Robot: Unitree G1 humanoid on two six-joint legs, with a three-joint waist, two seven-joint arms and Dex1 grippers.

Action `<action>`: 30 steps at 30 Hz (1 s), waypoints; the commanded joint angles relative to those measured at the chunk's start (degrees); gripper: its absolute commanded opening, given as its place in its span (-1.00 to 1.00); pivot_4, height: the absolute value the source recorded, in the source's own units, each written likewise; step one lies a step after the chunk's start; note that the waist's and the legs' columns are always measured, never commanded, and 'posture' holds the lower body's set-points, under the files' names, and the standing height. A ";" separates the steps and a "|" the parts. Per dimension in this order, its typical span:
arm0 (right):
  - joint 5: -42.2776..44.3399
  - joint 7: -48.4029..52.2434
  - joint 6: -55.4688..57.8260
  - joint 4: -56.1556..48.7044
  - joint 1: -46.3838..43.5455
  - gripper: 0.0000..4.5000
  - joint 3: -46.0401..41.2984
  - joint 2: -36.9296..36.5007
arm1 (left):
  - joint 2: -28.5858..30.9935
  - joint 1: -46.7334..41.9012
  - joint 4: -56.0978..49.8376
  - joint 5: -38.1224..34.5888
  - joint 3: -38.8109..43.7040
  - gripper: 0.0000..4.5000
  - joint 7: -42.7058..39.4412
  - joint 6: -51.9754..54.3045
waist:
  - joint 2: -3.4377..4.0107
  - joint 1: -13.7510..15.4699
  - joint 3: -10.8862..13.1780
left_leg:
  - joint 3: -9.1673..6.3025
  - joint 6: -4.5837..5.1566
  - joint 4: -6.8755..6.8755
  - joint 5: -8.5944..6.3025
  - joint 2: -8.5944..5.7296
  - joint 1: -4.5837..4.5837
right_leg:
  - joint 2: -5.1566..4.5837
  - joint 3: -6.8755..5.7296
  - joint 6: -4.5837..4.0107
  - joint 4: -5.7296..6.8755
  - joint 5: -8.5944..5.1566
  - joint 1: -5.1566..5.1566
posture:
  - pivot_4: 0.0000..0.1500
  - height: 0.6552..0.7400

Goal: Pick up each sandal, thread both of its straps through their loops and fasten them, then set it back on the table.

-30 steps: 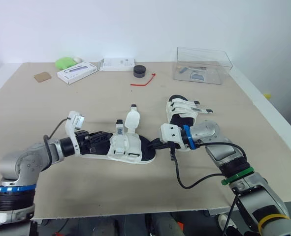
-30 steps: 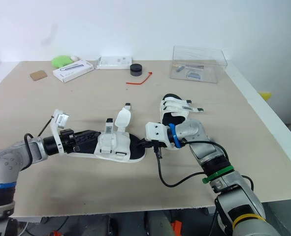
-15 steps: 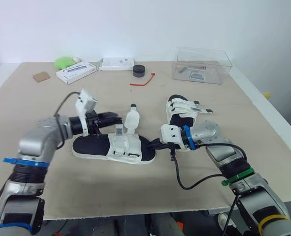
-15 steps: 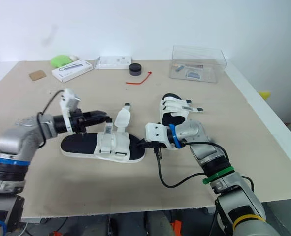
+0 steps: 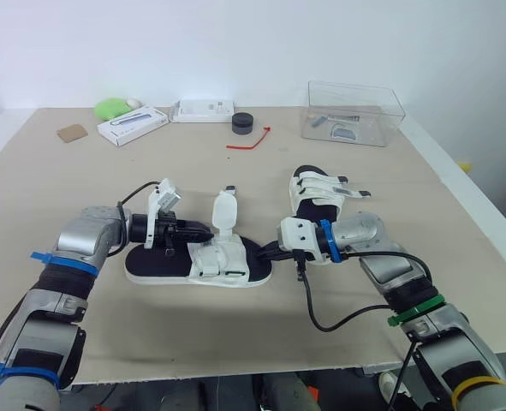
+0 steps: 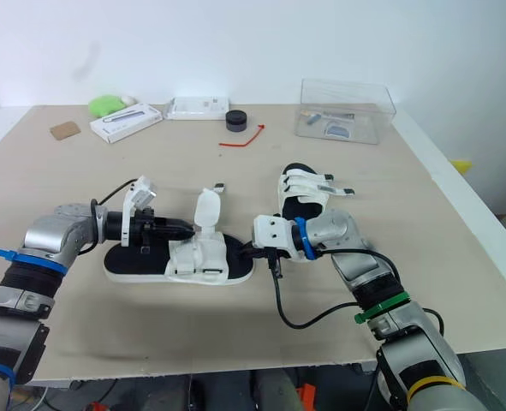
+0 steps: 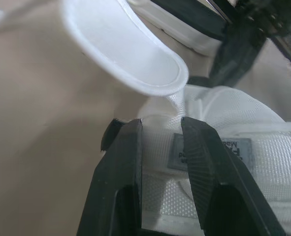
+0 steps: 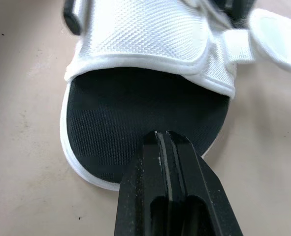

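Mid-table, toward the front edge: unfastened sandal (image 5: 199, 264) lies flat on the table (image 5: 150, 330), second sandal (image 5: 319, 190) just beyond it on the right. Right gripper (image 8: 163, 135) has its fingers pressed together, tip on the black insole at one end; pinning it, I'd say. Left gripper (image 7: 161, 125) has its fingers slightly apart over the white mesh strap (image 7: 273, 152) by its grey label, nothing clamped. Suggest: hold the pin firm, grab the strap end rather than the mesh, pull low toward the loop. Sandal: white mesh upper, black footbed, one strap flap (image 5: 224, 210) standing upright.
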 commanded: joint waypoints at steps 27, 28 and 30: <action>-2.97 0.84 1.11 3.96 0.04 -1.00 1.72 -0.66 | 0.57 0.88 -2.95 0.20 5.86 -0.97 3.49 2.67 | 0.00 0.01 -0.02 | -0.02 0.02 0.01 -0.03 -0.01 0.02 | -0.04 -0.01 0.02 0.01 -0.02 0.01 | 1.00 1.00; -2.97 0.85 1.14 3.92 0.04 -1.00 1.69 -0.72 | 0.06 -0.16 -2.10 -0.77 7.44 -0.97 4.68 3.66 | 0.00 0.01 -0.02 | -0.01 0.02 0.01 -0.03 -0.01 0.02 | -0.04 0.00 0.03 0.01 -0.02 0.01 | 1.00 1.00; -2.97 0.93 1.17 3.83 0.07 -1.00 1.62 -0.89 | -1.39 -2.92 0.38 -3.66 11.43 -0.97 7.42 7.41 | -0.02 0.01 -0.01 | -0.02 0.03 0.03 -0.02 -0.01 0.01 | -0.04 -0.02 0.05 0.01 0.00 0.01 | 1.00 1.00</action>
